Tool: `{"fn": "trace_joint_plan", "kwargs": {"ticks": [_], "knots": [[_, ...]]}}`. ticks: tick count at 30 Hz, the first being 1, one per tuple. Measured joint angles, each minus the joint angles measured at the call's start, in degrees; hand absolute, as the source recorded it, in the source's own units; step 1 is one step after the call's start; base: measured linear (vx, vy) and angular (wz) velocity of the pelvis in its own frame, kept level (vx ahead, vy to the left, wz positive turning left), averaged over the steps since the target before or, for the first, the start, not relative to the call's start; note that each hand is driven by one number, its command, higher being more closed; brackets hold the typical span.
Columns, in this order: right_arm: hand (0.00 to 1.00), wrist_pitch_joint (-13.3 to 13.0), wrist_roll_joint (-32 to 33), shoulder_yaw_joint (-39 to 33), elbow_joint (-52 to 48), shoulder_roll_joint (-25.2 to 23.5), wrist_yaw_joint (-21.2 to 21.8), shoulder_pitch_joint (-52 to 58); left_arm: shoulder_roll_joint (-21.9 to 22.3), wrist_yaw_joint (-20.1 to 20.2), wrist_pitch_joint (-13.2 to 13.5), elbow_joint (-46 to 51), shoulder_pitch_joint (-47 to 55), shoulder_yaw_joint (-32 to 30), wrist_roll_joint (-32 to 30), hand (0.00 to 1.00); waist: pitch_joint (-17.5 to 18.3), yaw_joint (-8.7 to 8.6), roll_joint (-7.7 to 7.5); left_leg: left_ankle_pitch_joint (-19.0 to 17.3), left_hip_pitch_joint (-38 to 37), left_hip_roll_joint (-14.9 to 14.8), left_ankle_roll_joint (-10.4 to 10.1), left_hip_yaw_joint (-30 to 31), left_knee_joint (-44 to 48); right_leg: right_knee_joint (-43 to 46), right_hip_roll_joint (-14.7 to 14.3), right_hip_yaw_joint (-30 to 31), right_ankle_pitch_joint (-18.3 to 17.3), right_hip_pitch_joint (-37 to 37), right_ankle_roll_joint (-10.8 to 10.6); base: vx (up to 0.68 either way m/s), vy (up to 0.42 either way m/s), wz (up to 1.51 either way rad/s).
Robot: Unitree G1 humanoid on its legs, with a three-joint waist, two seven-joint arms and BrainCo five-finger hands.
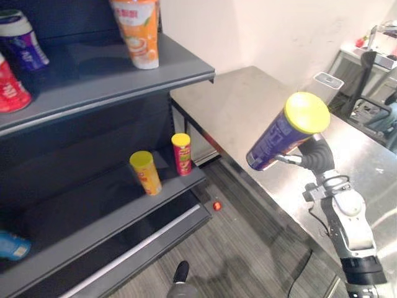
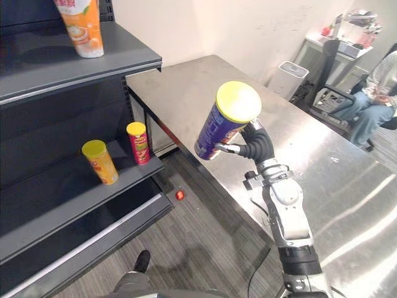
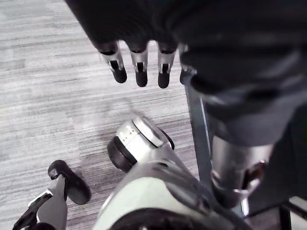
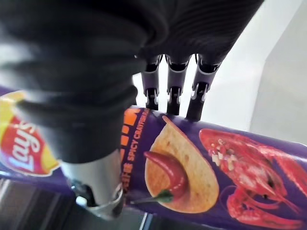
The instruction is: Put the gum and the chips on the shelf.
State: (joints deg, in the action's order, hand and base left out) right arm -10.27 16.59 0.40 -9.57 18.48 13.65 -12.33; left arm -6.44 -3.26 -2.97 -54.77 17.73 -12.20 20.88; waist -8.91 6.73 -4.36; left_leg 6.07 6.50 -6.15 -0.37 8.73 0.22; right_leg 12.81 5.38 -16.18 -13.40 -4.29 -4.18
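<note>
A purple chips can (image 1: pixel 278 141) with a yellow lid is held tilted in the air, lid toward me, between the steel table and the dark shelf. My right hand (image 2: pixel 258 146) is shut on it; in the right wrist view its thumb lies across the front of the can (image 4: pixel 220 167) and the fingers reach behind it. My left hand (image 3: pixel 139 64) hangs low over the grey floor, fingers straight and holding nothing. A purple and white bottle (image 1: pixel 22 42) stands on the upper shelf board (image 1: pixel 118 81).
The lower shelf board (image 1: pixel 93 211) carries a yellow can (image 1: pixel 146 172) and a red can (image 1: pixel 182 153). An orange canister (image 1: pixel 138 31) stands on the upper board. The steel table (image 1: pixel 248 105) is on the right. A small red thing (image 1: pixel 217 205) lies on the floor. A person (image 2: pixel 372 93) sits far right.
</note>
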Motion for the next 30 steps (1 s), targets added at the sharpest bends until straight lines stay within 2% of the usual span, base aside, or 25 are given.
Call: {"fn": "trace_joint_plan", "kwargs": {"ticks": [1, 2, 3, 4, 5, 7, 9, 10, 11, 12, 15, 18, 21, 22, 24, 27, 28, 29, 30], "knots": [[1.00, -0.07, -0.16, 1.37, -0.04, -0.60, 0.36, -0.32, 0.69, 0.36, 0.06, -0.08, 0.58, -0.45, 1.12, 0.00, -0.30, -0.44, 0.71, -4.69, 0.98, -1.60, 7.35, -7.76, 1.14, -1.49, -1.25, 1.04, 0.53, -1.36, 0.97, -0.12, -0.145, 0.69], [1.00, -0.09, -0.31, 1.42, -0.04, -0.46, 0.49, -0.30, 0.69, 0.48, 0.20, -0.20, 0.48, -0.69, 1.26, 0.00, -0.21, -1.40, 0.54, -7.90, 0.87, -2.25, 8.00, -11.26, 1.09, -3.44, -1.46, 0.72, 1.43, -2.19, 2.00, -0.09, -0.158, 1.00], [1.00, -0.19, -0.31, 1.16, -0.12, -0.19, 0.52, -0.34, 0.34, 0.64, 0.47, -0.33, 0.15, -0.81, 1.34, 0.00, 0.05, -2.01, -0.45, -9.27, 1.29, -3.01, 7.19, -14.95, 2.29, -4.97, -0.65, -0.68, 2.21, -3.11, 1.99, -0.09, -0.041, 1.01], [1.00, -0.61, -0.31, -0.11, -0.11, 0.21, 0.56, -0.28, 0.41, 0.91, 0.80, -0.93, -0.79, -1.34, 1.32, 0.00, -0.19, -2.16, -0.57, -8.78, 3.58, -4.45, 6.60, -18.82, 7.95, -4.65, 0.32, -3.80, 2.71, -2.85, 2.20, -0.09, 0.003, 1.09], [1.00, -0.57, -0.32, -1.45, -0.08, 0.20, 0.42, -0.01, 0.61, 1.22, 0.89, -1.70, -1.05, -1.78, 1.33, 0.00, -0.06, -2.03, 0.02, -7.84, 4.74, -5.39, 6.32, -21.77, 14.97, -3.94, 1.51, -6.56, 2.68, -2.84, 2.44, -0.09, 0.048, 1.10], [1.00, -0.61, -0.28, -2.76, -0.10, 0.52, 0.71, 0.67, 1.11, 1.09, 0.99, -1.80, -0.71, -2.18, 1.35, 0.00, 0.28, -2.37, -0.52, -8.49, 3.90, -5.30, 5.95, -25.00, 21.75, -3.63, 4.11, -10.40, 2.85, -2.88, 2.16, -0.04, 0.030, 1.00], [1.00, -0.31, -0.17, -4.87, -0.09, 1.09, 0.66, 1.39, 1.20, 1.14, 0.20, -1.81, -0.27, -4.09, 1.30, 0.00, 0.98, -3.51, -0.66, -10.50, 1.05, -7.30, 2.35, -26.92, 24.91, -3.59, 7.21, -15.09, 3.55, -2.93, 1.04, 0.02, 0.100, 1.17], [1.00, -0.26, -0.09, -5.29, -0.09, 1.15, 0.57, 1.39, 1.21, 1.14, 0.06, -1.81, -0.09, -4.29, 1.29, 0.00, 1.13, -3.75, -0.52, -10.05, -0.01, -8.03, 1.86, -26.86, 24.39, -3.54, 7.76, -16.13, 3.87, -2.88, 0.51, 0.05, 0.177, 1.10], [1.00, 0.00, 0.02, -6.40, -0.08, 1.44, 0.49, 1.37, 1.44, 1.16, -0.08, -1.79, 0.53, -4.60, 1.21, 0.00, 1.66, -4.07, 0.30, -5.73, -2.60, -9.33, 1.50, -26.71, 21.39, -3.67, 8.32, -17.88, 4.44, -2.58, -0.45, 0.05, 0.241, 0.97], [1.00, 0.08, 0.26, -7.19, 0.28, 1.72, 0.23, 1.23, 2.25, 1.18, -0.06, -1.93, 0.88, -4.41, 0.66, 0.00, 2.48, -3.98, 1.66, -4.48, -4.43, -8.41, -1.62, -24.43, 16.37, -4.46, 8.76, -18.74, 5.35, -2.37, -1.67, 0.04, 0.275, 0.94], [1.00, 0.90, -0.03, -6.17, 1.97, 1.10, 0.05, 0.61, 2.19, 1.13, 0.29, -1.94, 1.23, -3.90, 0.18, 0.00, 2.74, -3.06, 0.26, -4.49, -4.63, -4.71, -1.72, -23.68, 11.84, -8.91, 10.03, -19.37, 9.82, -3.45, -2.03, 0.02, 0.305, 0.54], [1.00, 1.32, -0.37, -5.70, 1.97, 0.58, -0.20, -0.53, 2.19, 0.97, 0.65, -1.76, 1.31, -3.52, -2.01, 0.00, 2.79, -3.12, 0.30, -4.43, -5.71, -2.80, -1.84, -23.74, 8.52, -9.52, 11.24, -19.66, 11.56, -4.04, -2.40, 0.01, 0.253, 0.36], [1.00, 1.33, -0.91, -6.41, 2.09, 0.66, -1.38, -0.81, 1.77, 1.15, 1.17, -1.72, 1.68, -1.48, -3.63, 0.00, 2.95, -4.02, 0.93, -2.35, -8.84, -1.06, -5.16, -24.11, -0.31, -9.45, 12.00, -20.00, 12.64, -3.99, -3.80, -0.01, 0.156, 0.21], [1.00, 1.31, -0.92, -6.91, 2.19, 0.68, -2.32, -0.26, 1.61, 1.16, 1.22, -1.81, 1.92, -0.57, -3.71, 0.00, 3.11, -4.40, 1.62, -2.14, -10.34, -0.70, -5.43, -24.17, -3.71, -8.71, 12.25, -20.21, 12.69, -3.90, -3.84, -0.05, 0.114, 0.23], [1.00, 1.14, -0.91, -8.49, 2.44, 0.63, -3.08, 1.91, 1.21, 1.06, 1.43, -1.87, 2.04, 0.65, -3.70, 0.00, 2.96, -4.75, 1.92, -2.34, -11.53, 0.11, -5.60, -23.92, -5.83, -6.31, 13.24, -20.13, 12.69, -3.79, -3.84, -0.07, 0.157, 0.32], [1.00, 0.28, -0.94, -9.53, 3.34, 0.57, -3.15, 6.07, 0.10, 1.15, 1.83, -1.91, 2.14, 2.77, -3.46, 0.00, 2.46, -4.80, 1.53, -4.13, -11.83, 2.37, -3.74, -22.92, -6.16, 3.66, 18.12, -17.25, 12.68, -1.38, -3.83, -0.11, 0.171, 0.35], [1.00, -0.08, -0.95, -9.37, 3.33, 0.56, -3.07, 6.94, -0.07, 1.35, 1.84, -1.94, 2.15, 3.03, -3.29, 0.00, 2.29, -4.78, 1.42, -4.42, -11.90, 2.97, -3.57, -22.23, -6.20, 6.19, 19.24, -16.18, 13.03, -0.54, -3.32, -0.10, 0.155, 0.41], [1.00, -0.44, -0.95, -8.90, 3.23, 0.55, -2.76, 8.37, -0.26, 1.82, 1.81, -1.96, 2.21, 3.20, -3.09, 0.00, 2.17, -4.79, 1.46, -4.69, -11.92, 3.38, -3.10, -21.42, -6.20, 10.40, 20.48, -14.08, 14.86, 1.29, -0.68, -0.08, 0.138, 0.51], [1.00, -0.87, -0.98, -8.22, 2.63, 0.53, -2.48, 9.53, -0.48, 2.69, 1.74, -1.92, 2.40, 3.19, -3.00, 0.00, 1.89, -4.76, 2.03, -4.69, -11.67, 2.86, -3.09, -19.99, -6.19, 13.88, 19.93, -10.42, 17.90, 3.57, 3.52, -0.07, 0.130, 0.51]]}}
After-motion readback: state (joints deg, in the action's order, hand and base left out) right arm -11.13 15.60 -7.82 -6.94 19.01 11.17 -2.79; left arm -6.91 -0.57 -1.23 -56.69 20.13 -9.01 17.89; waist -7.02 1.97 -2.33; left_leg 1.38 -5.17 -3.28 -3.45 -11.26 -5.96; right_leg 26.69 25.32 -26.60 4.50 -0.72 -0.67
